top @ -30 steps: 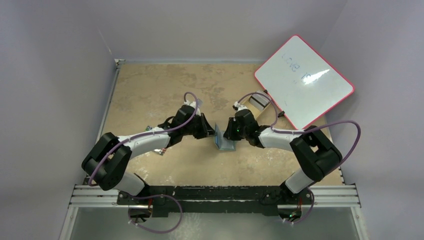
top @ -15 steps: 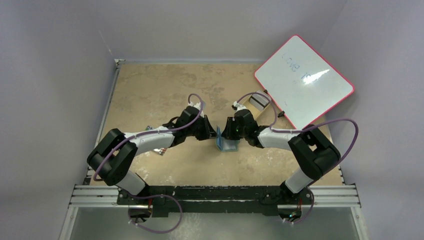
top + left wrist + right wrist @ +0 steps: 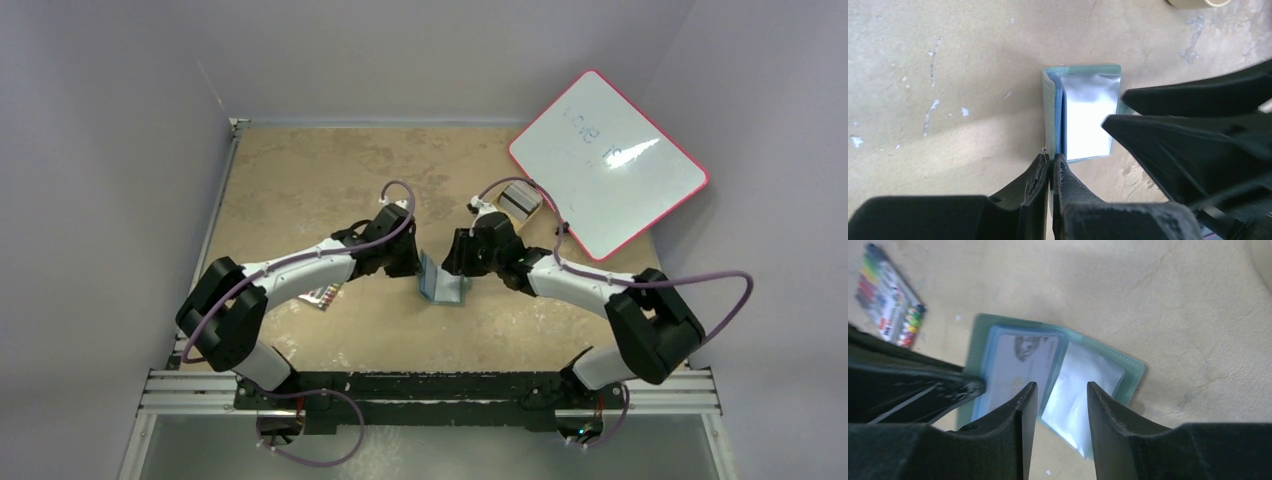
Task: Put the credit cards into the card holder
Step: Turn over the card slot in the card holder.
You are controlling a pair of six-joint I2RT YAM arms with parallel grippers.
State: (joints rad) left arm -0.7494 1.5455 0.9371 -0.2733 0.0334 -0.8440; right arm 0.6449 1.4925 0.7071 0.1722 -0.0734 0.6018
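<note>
The green card holder (image 3: pixel 444 289) lies open on the table between both arms. One half (image 3: pixel 1050 107) stands upright and my left gripper (image 3: pixel 1052 160) is shut on its near edge. A pale credit card (image 3: pixel 1018 365) sits in the sleeve of that half. The other half (image 3: pixel 1133 374) lies flat, with a shiny clear sleeve (image 3: pixel 1083 385) on it. My right gripper (image 3: pixel 1060 390) is open just above the fold, with nothing between its fingers. A pack of coloured markers lies on the table to the left, also visible in the top view (image 3: pixel 322 296).
A white board with a red rim (image 3: pixel 608 165) leans at the back right. A tan tray (image 3: pixel 520 203) with something dark in it sits behind my right arm. The table's left edge (image 3: pixel 222 200) meets the wall.
My right gripper's jaws have spread and it has drawn back a little. The left arm has moved slightly left. The card holder has shifted slightly left and opened wider.
</note>
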